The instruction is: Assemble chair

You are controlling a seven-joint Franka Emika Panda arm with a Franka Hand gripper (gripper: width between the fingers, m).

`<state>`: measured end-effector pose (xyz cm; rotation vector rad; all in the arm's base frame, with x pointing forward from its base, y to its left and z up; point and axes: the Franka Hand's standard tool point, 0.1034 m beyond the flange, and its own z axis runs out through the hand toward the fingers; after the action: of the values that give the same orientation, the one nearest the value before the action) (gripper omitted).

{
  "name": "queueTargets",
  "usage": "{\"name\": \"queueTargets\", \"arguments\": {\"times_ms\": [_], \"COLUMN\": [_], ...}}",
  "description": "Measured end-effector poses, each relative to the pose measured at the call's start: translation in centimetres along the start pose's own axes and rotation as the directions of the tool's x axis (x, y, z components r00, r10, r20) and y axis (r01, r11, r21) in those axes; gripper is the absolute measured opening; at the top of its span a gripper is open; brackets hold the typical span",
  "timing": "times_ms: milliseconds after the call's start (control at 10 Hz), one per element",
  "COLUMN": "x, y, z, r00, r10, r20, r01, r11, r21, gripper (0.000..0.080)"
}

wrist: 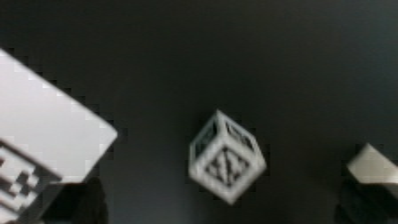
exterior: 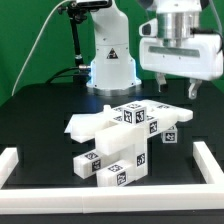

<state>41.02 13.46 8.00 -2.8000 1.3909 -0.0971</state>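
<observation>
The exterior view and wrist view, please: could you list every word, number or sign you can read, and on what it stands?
None: no word, brand or number reads in either view.
Chair parts: black-and-white square tags, patterns only, no text.
Wrist view: two tagged parts, blurred, no text.

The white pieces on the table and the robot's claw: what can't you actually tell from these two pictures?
- Exterior view: the gripper is plainly open, but the arm above it is partly cut off by the top edge.
- Exterior view: how the chair parts join; they overlap and hide their undersides.
- Wrist view: blurred; the white slab is cut off by the edge, and it is unclear which piece the tagged block is.
</observation>
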Motion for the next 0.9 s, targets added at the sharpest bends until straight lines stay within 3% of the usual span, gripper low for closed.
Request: {"name": "queueTargets", "arguments": {"times_ms": [100,300,700,900], "x": [-0.6,0.2,1.9,2.6], "y": [0.1,-0.3,-2.2,-2.2], "z": [1.7,3.1,4.0,5.1], "r00": [1.000,0.999,0.998,0.997], "r10": [-0.021,-0.046,-0.057,-0.073], "r20": [-0.012,-0.015,-0.019,-0.027], "r01": [0.021,0.046,0.056,0.073], "r11": [1.000,0.998,0.998,0.997], "r21": [-0.014,-0.032,-0.019,-0.029], "gripper": [0.0649,0.0649,0.0649,0.0649]}}
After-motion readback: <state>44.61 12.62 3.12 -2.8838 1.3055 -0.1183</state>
